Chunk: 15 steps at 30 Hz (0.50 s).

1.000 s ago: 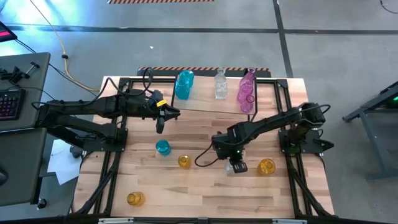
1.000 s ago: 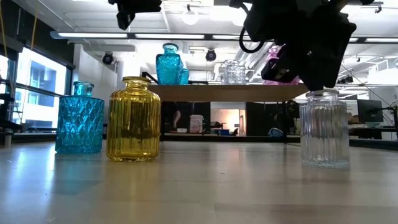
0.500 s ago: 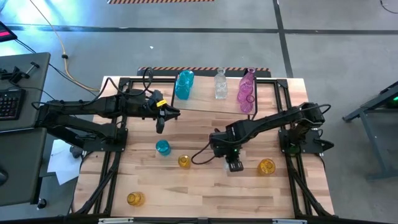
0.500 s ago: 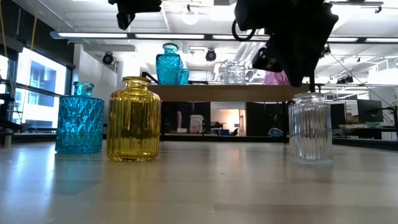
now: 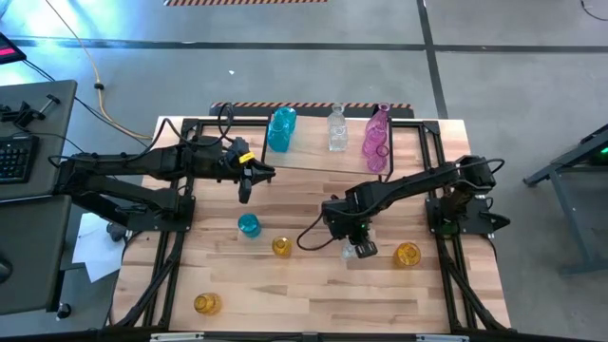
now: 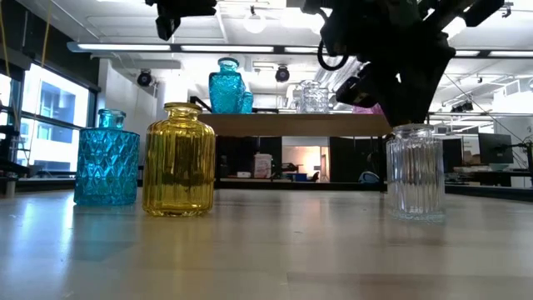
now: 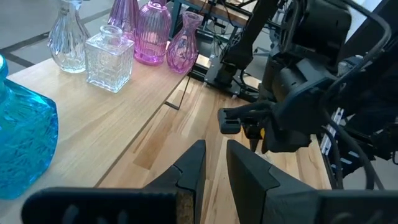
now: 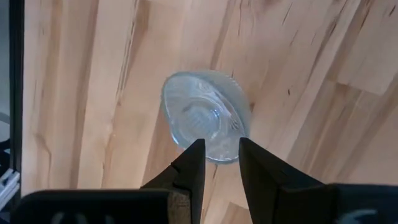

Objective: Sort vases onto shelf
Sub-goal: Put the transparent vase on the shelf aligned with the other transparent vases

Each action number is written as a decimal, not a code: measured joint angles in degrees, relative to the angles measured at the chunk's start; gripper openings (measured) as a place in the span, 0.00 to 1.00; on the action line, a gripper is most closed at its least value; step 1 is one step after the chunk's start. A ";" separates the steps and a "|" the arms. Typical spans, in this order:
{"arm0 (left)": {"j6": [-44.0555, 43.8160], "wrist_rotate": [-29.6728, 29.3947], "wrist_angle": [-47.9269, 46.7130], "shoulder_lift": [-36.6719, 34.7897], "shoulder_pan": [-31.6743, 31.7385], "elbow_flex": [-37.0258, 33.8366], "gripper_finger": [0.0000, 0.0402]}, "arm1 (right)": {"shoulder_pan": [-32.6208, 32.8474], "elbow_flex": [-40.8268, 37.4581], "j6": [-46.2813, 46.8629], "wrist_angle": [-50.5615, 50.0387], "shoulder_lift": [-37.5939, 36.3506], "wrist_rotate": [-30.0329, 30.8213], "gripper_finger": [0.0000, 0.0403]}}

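A clear ribbed vase (image 5: 362,251) (image 6: 415,175) (image 8: 202,106) stands upright on its base on the table, right of centre. My right gripper (image 5: 354,239) (image 6: 408,121) (image 8: 222,146) is right above it, pointing down, with only a narrow gap between its fingers at the vase's top. My left gripper (image 5: 258,174) (image 7: 216,149) hangs slightly open and empty in the air by the shelf's front edge. The shelf (image 5: 318,157) (image 6: 300,125) carries teal (image 5: 281,130), clear (image 5: 336,128) and pink (image 5: 376,138) vases. My right gripper meets the clear vase at its neck and mouth (image 6: 414,130) from above, fingers pointing down. The fingers hide the place of contact, so I cannot tell whether they clasp the neck or have one finger inside the mouth. The vase stays upright with its base on the table.
On the table stand a teal vase (image 5: 248,225) (image 6: 107,158), an amber vase (image 5: 281,246) (image 6: 179,160) beside it, another amber one (image 5: 408,254) right of the clear vase, and one (image 5: 206,303) near the front left corner. Black frame rails run along the table's sides.
My right gripper shifted a little toward the table's left and far edges. The clear vase slid with it along the table, staying upright. In the last half second the vase has stood still.
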 joint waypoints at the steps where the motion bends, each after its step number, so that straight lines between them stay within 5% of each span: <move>1: 0.00 0.00 0.22 0.00 0.00 0.00 0.14 | -0.03 -0.09 -0.29 0.22 0.00 -0.01 0.20; 15: -0.02 -0.02 2.06 0.00 0.00 0.00 0.14 | 0.17 -4.39 0.47 6.36 -0.13 -3.41 0.20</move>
